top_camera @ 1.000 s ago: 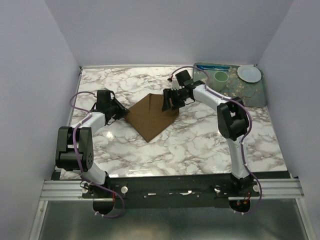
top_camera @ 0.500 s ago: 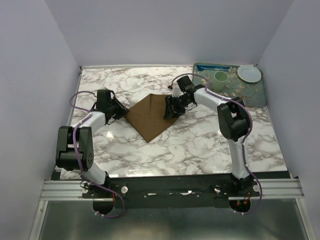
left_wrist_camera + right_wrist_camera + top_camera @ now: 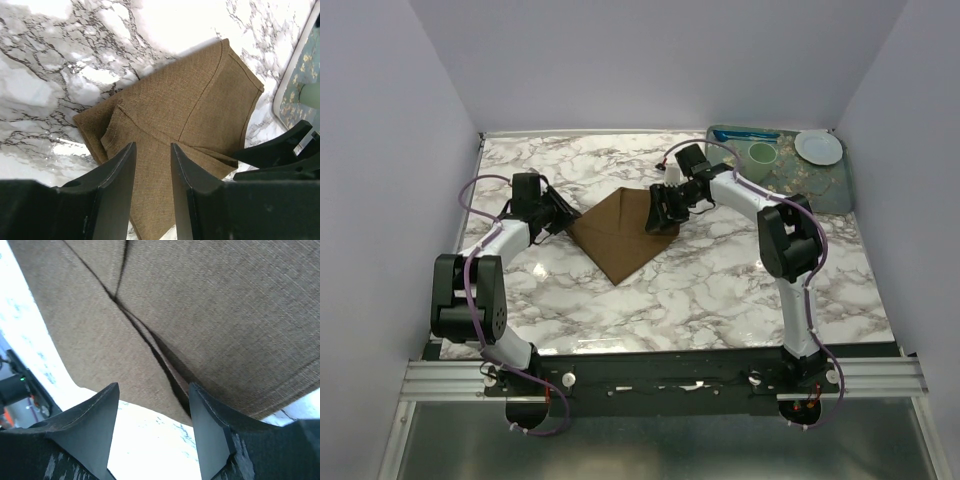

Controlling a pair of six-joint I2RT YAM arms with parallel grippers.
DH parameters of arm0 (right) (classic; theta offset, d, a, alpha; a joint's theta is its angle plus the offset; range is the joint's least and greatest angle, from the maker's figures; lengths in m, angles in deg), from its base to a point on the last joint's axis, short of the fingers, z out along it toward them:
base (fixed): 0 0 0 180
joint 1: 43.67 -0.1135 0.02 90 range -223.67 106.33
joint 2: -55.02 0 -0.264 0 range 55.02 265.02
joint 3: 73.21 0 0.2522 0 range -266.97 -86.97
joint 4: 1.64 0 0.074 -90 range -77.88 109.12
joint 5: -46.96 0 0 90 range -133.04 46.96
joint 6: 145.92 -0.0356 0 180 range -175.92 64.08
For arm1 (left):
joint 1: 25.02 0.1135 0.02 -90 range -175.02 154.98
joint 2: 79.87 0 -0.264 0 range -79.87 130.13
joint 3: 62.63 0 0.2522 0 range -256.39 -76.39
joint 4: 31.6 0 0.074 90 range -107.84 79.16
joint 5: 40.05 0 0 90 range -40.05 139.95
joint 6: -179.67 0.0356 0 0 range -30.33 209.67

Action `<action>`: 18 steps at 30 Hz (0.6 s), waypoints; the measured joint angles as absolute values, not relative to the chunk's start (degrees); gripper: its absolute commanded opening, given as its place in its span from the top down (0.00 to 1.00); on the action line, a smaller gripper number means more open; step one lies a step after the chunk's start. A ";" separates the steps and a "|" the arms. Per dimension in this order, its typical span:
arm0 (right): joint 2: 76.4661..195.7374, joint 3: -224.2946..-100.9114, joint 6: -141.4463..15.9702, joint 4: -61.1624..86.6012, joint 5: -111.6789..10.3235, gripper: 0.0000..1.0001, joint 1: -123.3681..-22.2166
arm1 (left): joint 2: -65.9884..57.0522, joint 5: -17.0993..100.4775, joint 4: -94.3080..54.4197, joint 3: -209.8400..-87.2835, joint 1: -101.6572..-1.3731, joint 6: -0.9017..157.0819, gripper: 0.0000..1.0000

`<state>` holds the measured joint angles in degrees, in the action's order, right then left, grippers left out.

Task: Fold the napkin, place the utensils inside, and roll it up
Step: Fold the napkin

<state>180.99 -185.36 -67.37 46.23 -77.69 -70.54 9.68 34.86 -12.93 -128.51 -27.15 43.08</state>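
Note:
The brown napkin (image 3: 623,232) lies folded on the marble table, layered edges showing in the left wrist view (image 3: 200,100) and the right wrist view (image 3: 225,305). My left gripper (image 3: 563,214) is open at the napkin's left corner, its jaws (image 3: 152,150) apart just over the cloth. My right gripper (image 3: 658,211) is open over the napkin's right corner, its jaws (image 3: 154,390) wide apart above the cloth's edge and bare marble. Its dark fingers (image 3: 280,152) show in the left wrist view. A utensil with a blue handle is in view.
A green tray (image 3: 820,185) stands at the back right with a green cup (image 3: 761,154), a white plate (image 3: 818,147) and a bright blue plastic utensil (image 3: 745,134). Walls close in the table on three sides.
My right gripper has stayed about in place over the napkin's right corner. My left gripper has shifted slightly toward the napkin's left corner. The napkin looks unmoved.

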 measured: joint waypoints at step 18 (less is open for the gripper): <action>177.63 -174.91 -69.77 42.19 -80.77 0.34 -68.57 | 13.01 35.60 -10.84 -129.04 -27.34 43.85 0.58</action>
<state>177.63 -174.91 -69.77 42.19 -80.77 -68.57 13.01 35.60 -10.84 -129.04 -27.34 43.85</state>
